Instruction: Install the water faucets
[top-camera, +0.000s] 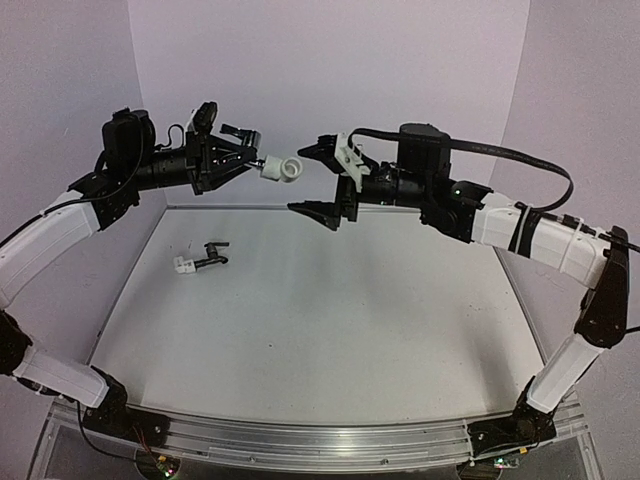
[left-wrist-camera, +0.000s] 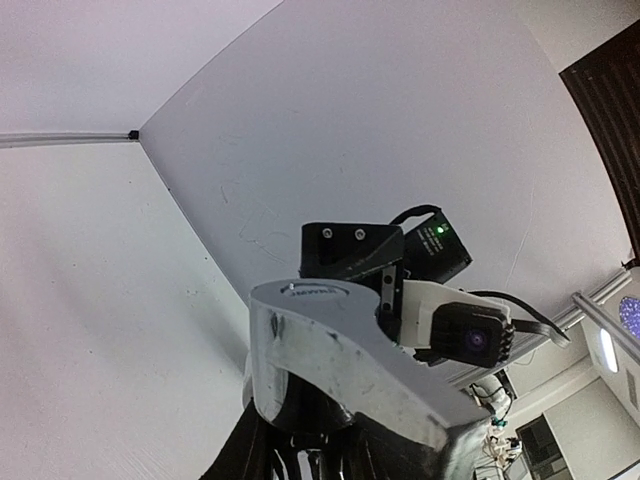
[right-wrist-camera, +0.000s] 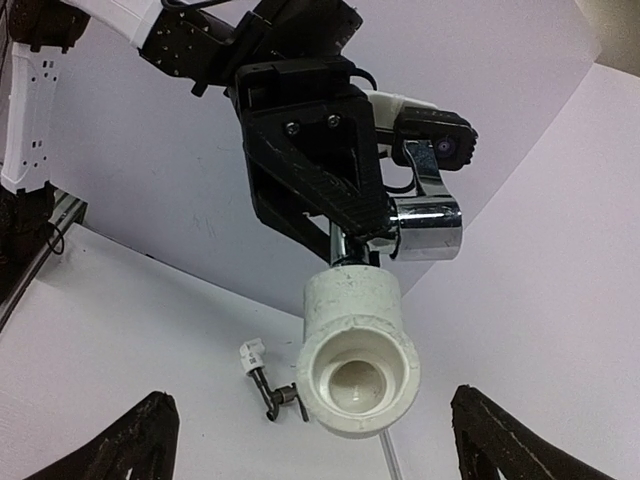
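While the arms meet above the desk (top-camera: 330, 340), a fitting hangs between them.
Right pincer (top-camera: 303, 180), wide, faces the white fitting (top-camera: 283, 169) on the silver faucet (right-wrist-camera: 425, 215) clamped in the left pincer (top-camera: 250, 160) — best to close squarely, axes aligned. Dark faucet (top-camera: 212, 255) lies at 10 o'clock.

A small white fitting (top-camera: 184, 266) lies left of centre on the white table (top-camera: 330, 330). Pale lilac walls (top-camera: 330, 60) rise behind.
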